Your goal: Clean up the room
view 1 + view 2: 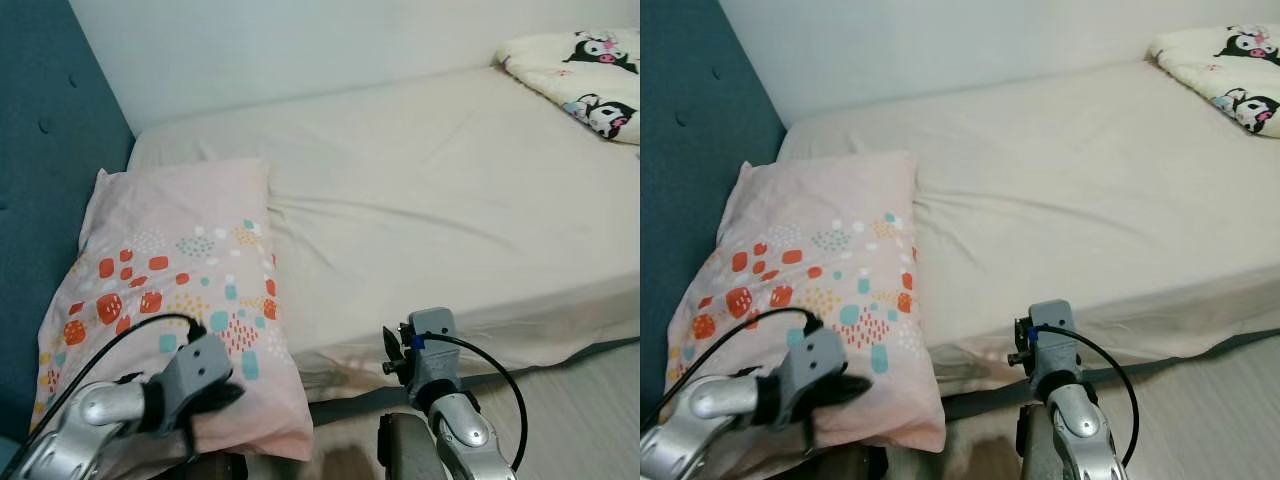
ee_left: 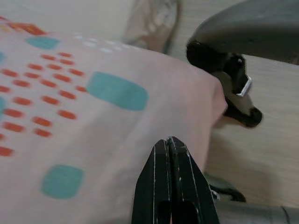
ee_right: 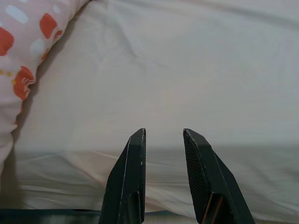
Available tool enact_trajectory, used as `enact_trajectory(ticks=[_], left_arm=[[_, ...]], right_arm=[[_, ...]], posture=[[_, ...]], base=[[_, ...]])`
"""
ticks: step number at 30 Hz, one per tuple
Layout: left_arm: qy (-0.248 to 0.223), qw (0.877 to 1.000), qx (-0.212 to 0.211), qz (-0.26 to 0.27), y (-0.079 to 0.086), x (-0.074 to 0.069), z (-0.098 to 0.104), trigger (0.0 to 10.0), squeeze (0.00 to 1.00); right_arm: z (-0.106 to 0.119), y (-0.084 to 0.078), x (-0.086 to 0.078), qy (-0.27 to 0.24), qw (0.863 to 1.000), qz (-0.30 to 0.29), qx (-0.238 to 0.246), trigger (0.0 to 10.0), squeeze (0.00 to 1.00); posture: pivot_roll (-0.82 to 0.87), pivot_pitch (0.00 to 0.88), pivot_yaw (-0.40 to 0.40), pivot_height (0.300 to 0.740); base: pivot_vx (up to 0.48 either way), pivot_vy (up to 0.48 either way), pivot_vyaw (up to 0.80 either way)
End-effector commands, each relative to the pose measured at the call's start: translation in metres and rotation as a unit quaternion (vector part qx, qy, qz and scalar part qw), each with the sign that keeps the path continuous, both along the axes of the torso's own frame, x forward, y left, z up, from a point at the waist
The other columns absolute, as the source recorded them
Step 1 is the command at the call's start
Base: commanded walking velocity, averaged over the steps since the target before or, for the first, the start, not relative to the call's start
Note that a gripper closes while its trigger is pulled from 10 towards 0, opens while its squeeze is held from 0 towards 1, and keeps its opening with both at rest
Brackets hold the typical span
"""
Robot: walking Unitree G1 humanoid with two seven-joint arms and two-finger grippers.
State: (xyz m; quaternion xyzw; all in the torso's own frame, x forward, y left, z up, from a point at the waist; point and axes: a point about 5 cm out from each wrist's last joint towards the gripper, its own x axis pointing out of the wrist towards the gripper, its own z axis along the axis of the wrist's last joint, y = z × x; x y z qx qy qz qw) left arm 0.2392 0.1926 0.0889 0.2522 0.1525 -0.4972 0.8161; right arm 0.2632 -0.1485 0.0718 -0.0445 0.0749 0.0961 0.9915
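The step in hand looks like tidying the bed, starting with the pillow. The left gripper hangs at the pillow's near corner, its fingers pressed together; whether they pinch any fabric is hard to tell, since the cloth lies just under the tips. The right gripper hovers beside that, fingers apart, facing the bare sheet with the pillow's edge off to its left. A blanket lies far ahead at the bed's other end. Next, the pillow probably needs a firm grip and a straighter place at the headboard.
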Motion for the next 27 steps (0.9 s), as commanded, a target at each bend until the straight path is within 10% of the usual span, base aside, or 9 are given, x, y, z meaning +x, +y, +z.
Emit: enact_trajectory(ticks=[1, 13, 19, 25, 27], left_arm=[[0.021, 0.996, 0.084, -0.008, 0.018, -0.004, -0.014, 0.0, 0.0], [0.073, 0.968, 0.237, -0.044, 0.026, -0.001, -0.05, 0.0, 0.0], [0.049, 0.956, 0.289, -0.029, 0.022, 0.02, -0.062, 0.0, 0.0], [-0.09, 0.96, 0.255, 0.074, 0.011, 0.079, -0.02, 0.0, 0.0], [-0.09, 0.96, 0.255, 0.074, 0.011, 0.079, -0.02, 0.0, 0.0]], right_arm=[[0.001, 0.003, -0.001, 0.001, 1.0, 0.008, 0.006, 10.0, 0.0], [0.004, 0.004, 0.0, -0.003, 1.0, 0.013, 0.006, 10.0, 0.0], [0.007, 0.003, 0.0, -0.007, 1.0, 0.01, 0.006, 10.0, 0.0], [0.007, -0.002, -0.002, -0.01, 1.0, -0.002, 0.004, 10.0, 0.0], [0.007, -0.002, -0.002, -0.01, 1.0, -0.002, 0.004, 10.0, 0.0]], posture=[[-0.03, 0.153, 0.034, 0.583], [-0.03, 0.162, 0.027, 0.583], [-0.05, 0.17, 0.035, 0.583], [-0.06, 0.173, 0.039, 0.583], [-0.06, 0.173, 0.039, 0.583]], base=[[0.0, 0.0, 0.0], [0.0, 0.0, 0.0], [0.0, 0.0, 0.0], [0.0, 0.0, 0.0], [0.0, 0.0, 0.0]])
